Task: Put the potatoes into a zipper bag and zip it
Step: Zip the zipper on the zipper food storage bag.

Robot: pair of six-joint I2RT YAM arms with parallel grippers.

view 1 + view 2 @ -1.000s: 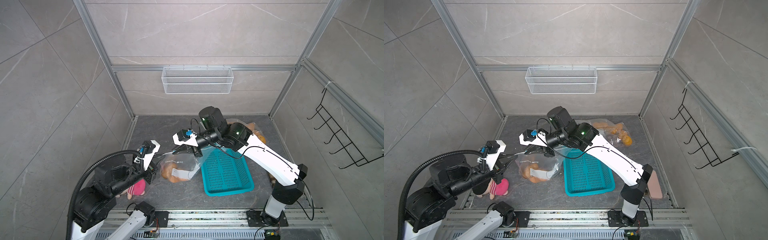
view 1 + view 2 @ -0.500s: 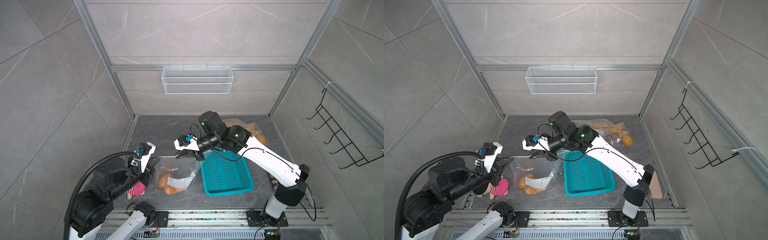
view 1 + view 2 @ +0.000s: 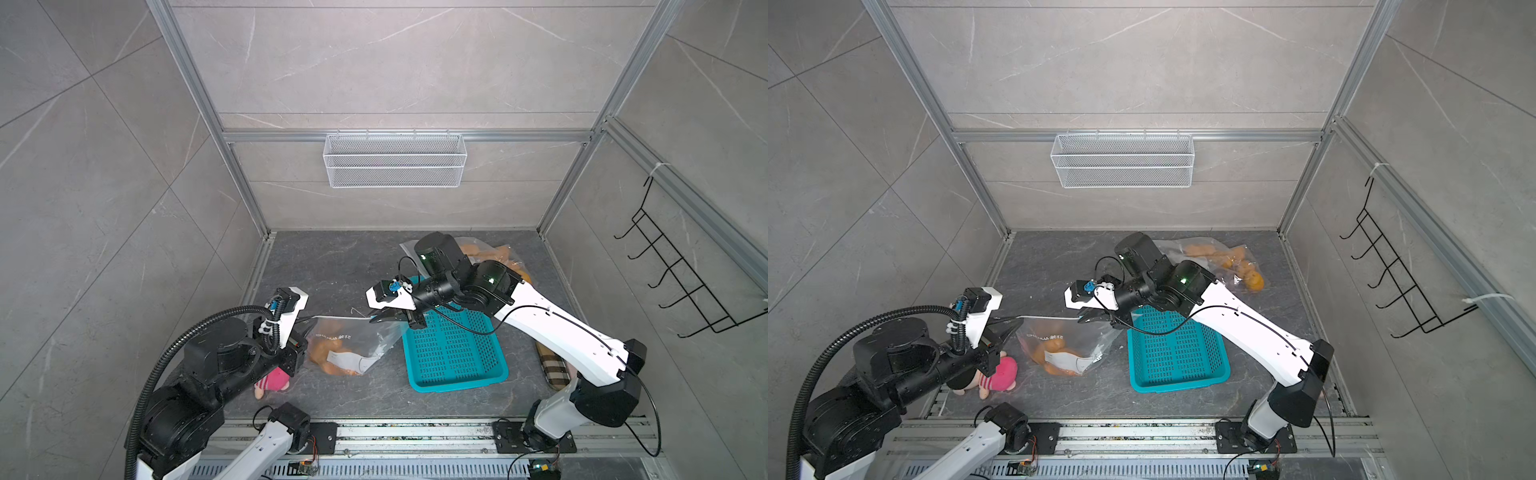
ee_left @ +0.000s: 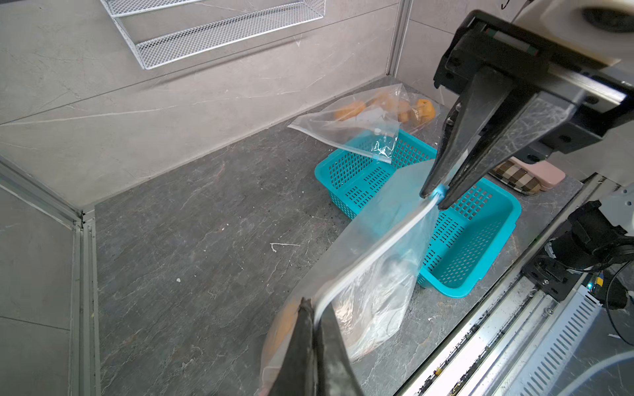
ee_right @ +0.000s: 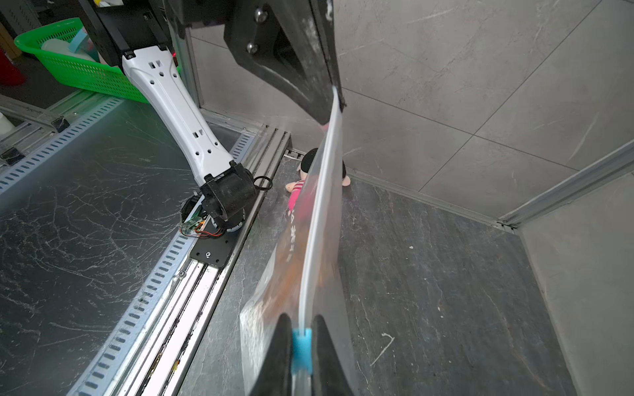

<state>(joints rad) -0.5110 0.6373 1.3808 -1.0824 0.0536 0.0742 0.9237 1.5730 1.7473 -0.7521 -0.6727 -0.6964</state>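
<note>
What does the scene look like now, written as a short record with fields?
Left fingers: shut on one end of the zipper bag
Right fingers: shut on the blue slider partway along the strip
Zipper bag: stretched between both arms, potatoes inside
Back: second bag with potatoes
Floor: teal basket, pink plush toy

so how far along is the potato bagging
Done: potatoes sit inside the zipper bag. In hand: left gripper pinches one end of the zip strip, right gripper clamps the blue slider partway along; the strip between looks sealed. Left: pull the slider to the far end, release.
</note>
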